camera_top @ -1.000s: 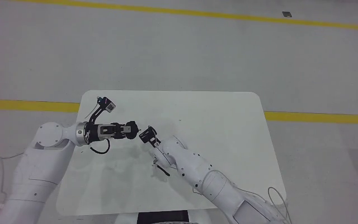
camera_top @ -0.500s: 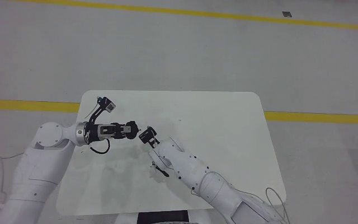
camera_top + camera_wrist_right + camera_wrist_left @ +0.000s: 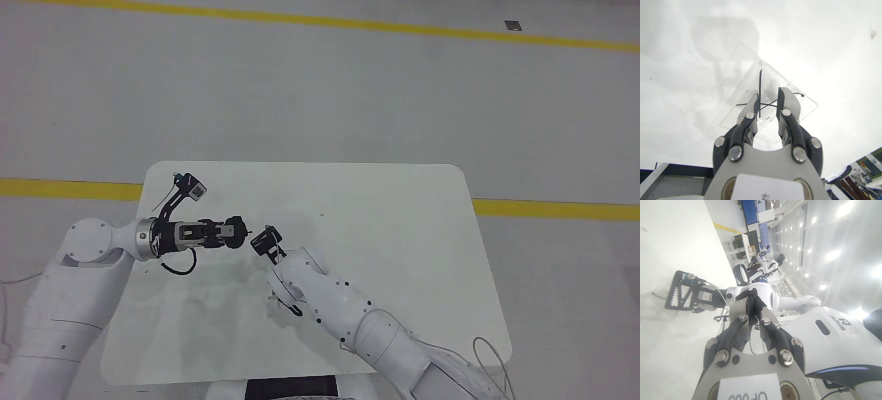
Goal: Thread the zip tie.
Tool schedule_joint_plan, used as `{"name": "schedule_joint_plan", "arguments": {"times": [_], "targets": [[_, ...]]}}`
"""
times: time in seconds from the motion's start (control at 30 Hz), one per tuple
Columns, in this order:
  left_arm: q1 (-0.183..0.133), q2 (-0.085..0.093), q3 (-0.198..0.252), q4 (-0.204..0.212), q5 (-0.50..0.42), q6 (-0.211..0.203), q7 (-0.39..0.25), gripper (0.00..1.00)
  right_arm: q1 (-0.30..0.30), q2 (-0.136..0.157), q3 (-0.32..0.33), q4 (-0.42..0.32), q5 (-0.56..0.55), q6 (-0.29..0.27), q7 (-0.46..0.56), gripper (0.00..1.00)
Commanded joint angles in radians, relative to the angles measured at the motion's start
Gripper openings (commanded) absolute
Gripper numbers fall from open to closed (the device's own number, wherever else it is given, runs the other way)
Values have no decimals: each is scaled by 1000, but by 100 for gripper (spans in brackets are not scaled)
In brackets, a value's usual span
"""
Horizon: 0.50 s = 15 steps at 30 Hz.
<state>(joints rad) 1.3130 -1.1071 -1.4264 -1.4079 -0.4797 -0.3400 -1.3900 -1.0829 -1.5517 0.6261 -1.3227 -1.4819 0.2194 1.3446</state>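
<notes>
The black zip tie (image 3: 750,313) sits pinched between the fingers of my left gripper (image 3: 753,296), which is shut on it above the table's left half. My right gripper (image 3: 767,94) is open, and a straight black strap (image 3: 760,85) runs along the inner face of one finger without being clamped. In the top view the left gripper's tip and the right wrist's camera mount stand a small gap apart. From the left wrist view the right gripper (image 3: 672,292) appears side-on, with a thin black tail (image 3: 657,295) poking out beyond it.
A clear plastic plate (image 3: 802,106) lies on the white table (image 3: 400,200) under the right gripper, with a couple of loose zip ties (image 3: 770,103) crossed on it. The table's right half is bare apart from a small dark speck (image 3: 322,212).
The right arm's forearm has shifted slightly to the left. Both grippers stay almost where they were.
</notes>
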Motion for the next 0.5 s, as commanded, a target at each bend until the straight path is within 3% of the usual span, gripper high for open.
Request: {"name": "schedule_joint_plan", "arguments": {"times": [0.0, 0.47], "targets": [[0, 0, 0, 0, 0, 0, 0, 0, -3, -2, 3, 1, -5, -1, 0, 19], [0, 0, 0, 0, 0, 0, 0, 0, -19, -14, 32, -3, 3, -56, -17, 20]]}}
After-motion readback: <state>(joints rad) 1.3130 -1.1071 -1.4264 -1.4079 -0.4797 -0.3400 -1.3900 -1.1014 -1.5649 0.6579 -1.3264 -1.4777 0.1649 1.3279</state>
